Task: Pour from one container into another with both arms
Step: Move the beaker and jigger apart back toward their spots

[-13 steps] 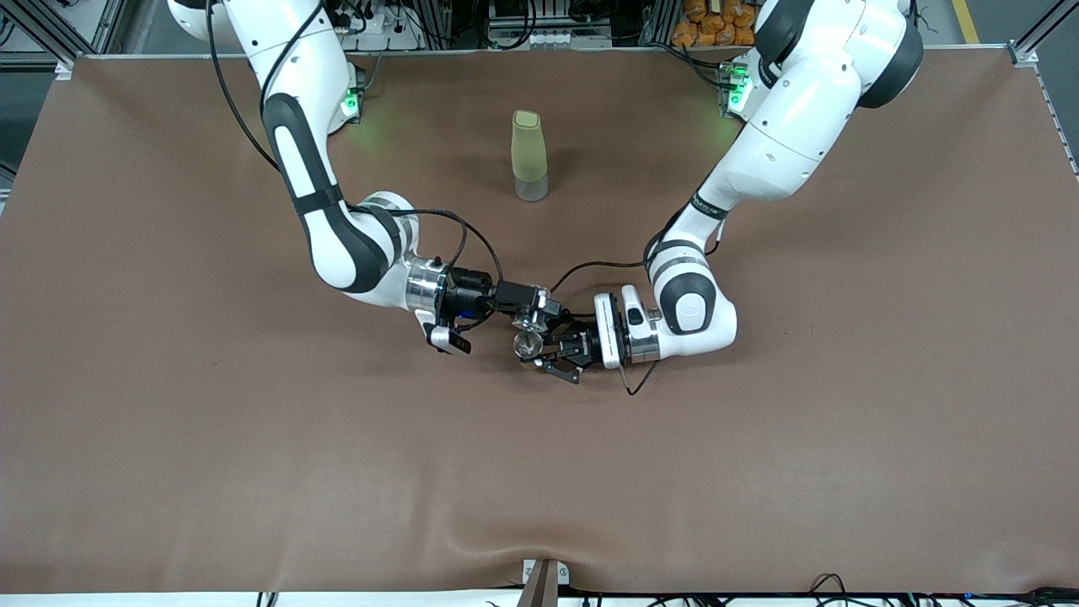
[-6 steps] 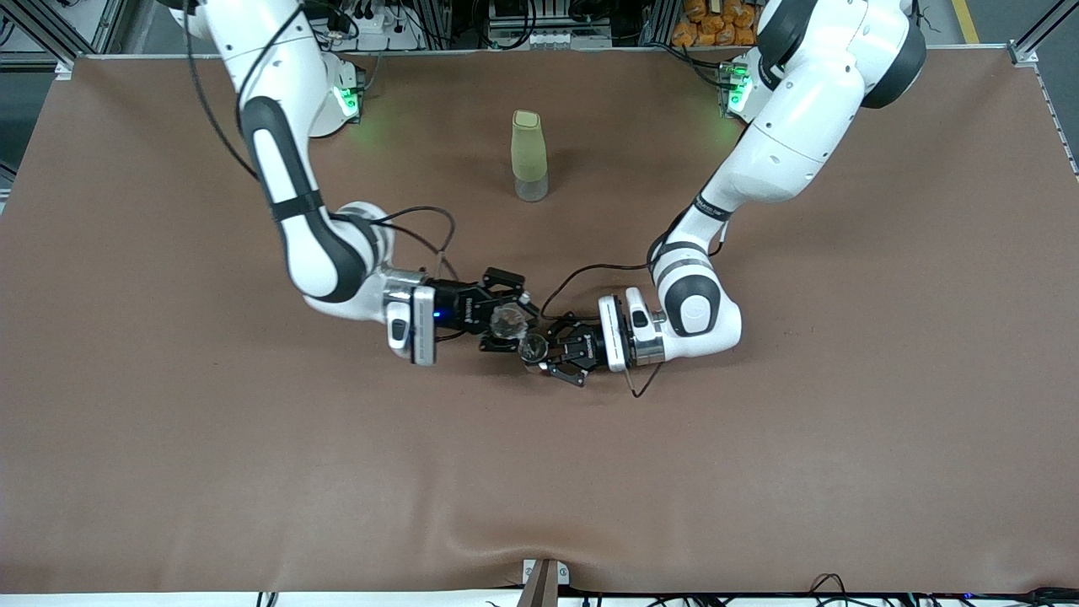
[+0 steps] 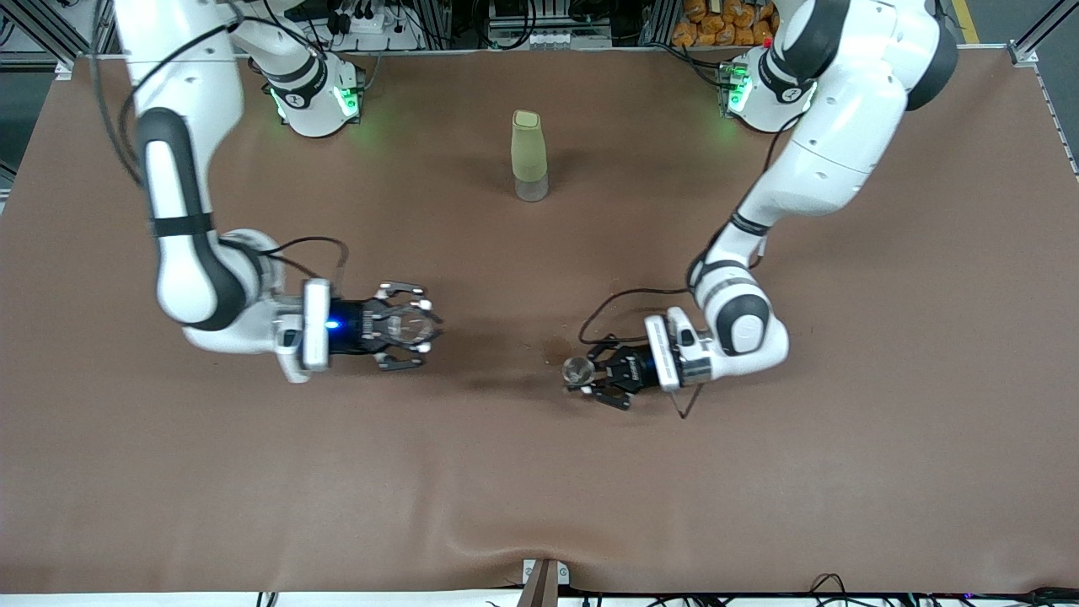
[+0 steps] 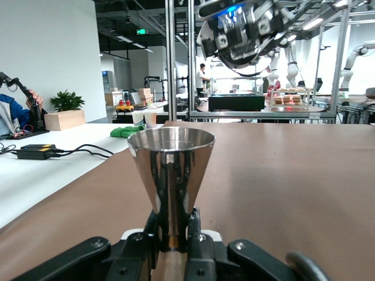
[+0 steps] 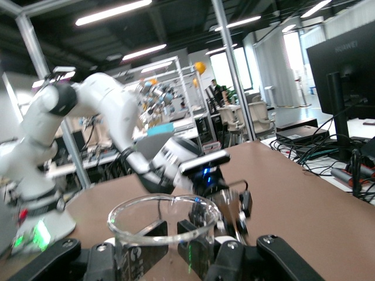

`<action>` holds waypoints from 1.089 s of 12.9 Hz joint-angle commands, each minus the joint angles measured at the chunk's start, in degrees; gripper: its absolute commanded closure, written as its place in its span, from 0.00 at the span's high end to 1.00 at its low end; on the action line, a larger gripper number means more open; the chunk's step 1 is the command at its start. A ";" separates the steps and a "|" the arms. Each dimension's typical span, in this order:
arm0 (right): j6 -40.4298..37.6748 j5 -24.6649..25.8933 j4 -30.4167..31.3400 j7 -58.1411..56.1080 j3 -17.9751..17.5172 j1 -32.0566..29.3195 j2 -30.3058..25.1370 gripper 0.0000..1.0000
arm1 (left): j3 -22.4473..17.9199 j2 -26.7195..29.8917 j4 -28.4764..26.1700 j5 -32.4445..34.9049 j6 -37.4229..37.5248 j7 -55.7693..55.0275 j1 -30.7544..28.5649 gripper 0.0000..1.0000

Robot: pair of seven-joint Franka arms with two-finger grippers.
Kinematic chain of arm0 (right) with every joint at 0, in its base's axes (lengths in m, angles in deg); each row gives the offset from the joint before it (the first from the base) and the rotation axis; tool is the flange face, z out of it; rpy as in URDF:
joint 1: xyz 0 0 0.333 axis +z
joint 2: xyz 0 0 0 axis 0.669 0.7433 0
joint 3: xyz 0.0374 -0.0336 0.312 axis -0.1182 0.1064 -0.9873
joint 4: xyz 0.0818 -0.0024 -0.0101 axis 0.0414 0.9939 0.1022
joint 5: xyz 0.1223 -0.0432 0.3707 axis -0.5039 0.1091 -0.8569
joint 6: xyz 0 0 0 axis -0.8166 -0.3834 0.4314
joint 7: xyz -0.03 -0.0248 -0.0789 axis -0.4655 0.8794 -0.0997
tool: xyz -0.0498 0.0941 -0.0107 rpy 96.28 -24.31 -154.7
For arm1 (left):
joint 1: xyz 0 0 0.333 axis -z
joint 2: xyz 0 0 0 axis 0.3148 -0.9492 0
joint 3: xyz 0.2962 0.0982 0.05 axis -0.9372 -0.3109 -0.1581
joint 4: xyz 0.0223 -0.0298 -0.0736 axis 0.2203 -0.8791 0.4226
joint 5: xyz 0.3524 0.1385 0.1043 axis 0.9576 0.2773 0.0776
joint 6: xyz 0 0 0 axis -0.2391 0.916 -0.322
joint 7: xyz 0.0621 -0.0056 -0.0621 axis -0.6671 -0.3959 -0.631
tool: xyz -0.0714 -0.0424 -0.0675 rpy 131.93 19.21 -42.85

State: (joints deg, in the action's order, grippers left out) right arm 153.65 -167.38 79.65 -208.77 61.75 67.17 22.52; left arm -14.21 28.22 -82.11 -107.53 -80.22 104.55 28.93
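Now the two arms are well apart above the brown table (image 3: 539, 472). The left gripper (image 3: 590, 377), toward the left arm's end of the table, is clamped on the narrow waist of a steel cup (image 3: 577, 371); the left wrist view shows that cup (image 4: 170, 181) upright, flaring to a wide mouth, with the gripper (image 4: 173, 243) pinching it where it is narrowest. The right gripper (image 3: 409, 327), toward the right arm's end, is closed around a clear glass (image 3: 408, 326); in the right wrist view the glass (image 5: 165, 227) stands upright between the fingers (image 5: 146, 234), its rim open and round. Both grippers point toward each other along the table, with bare cloth between them. On that cloth, just beside the steel cup and toward the robots' bases, lies a small dark stain (image 3: 556, 346). A tall yellow-green bottle (image 3: 529, 156) stands upright on the table on a clear base, farther from the front camera than both grippers and roughly midway between the two arm bases, touched by neither.
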 commanded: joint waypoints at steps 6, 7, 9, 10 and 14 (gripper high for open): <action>-14.12 17.30 0.92 -24.52 5.63 -11.88 0.49 0.00 | 0.12 -2.24 -2.05 15.59 18.59 0.27 -16.62 0.00; -16.32 18.54 0.92 -27.17 5.72 -13.65 1.54 0.00 | 0.12 -2.51 -2.05 18.30 19.83 0.09 -18.90 0.00; -17.56 20.30 0.92 -31.92 5.72 -16.90 4.17 0.00 | 0.12 -2.60 -1.97 22.43 22.03 -0.26 -23.21 0.00; -18.09 20.83 0.92 -34.20 5.72 -18.48 5.49 0.00 | 0.12 -2.60 -1.97 25.94 23.00 -1.83 -25.23 0.00; -20.03 22.42 1.01 -39.66 5.63 -22.97 10.85 0.00 | 0.12 -2.52 -1.35 34.58 27.56 -8.69 -32.18 0.00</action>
State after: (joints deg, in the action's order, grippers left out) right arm 135.19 -146.48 81.39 -244.74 68.11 46.54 31.04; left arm -14.63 25.45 -83.85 -75.31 -55.65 98.59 -1.14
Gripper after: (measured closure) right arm 0.828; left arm 0.789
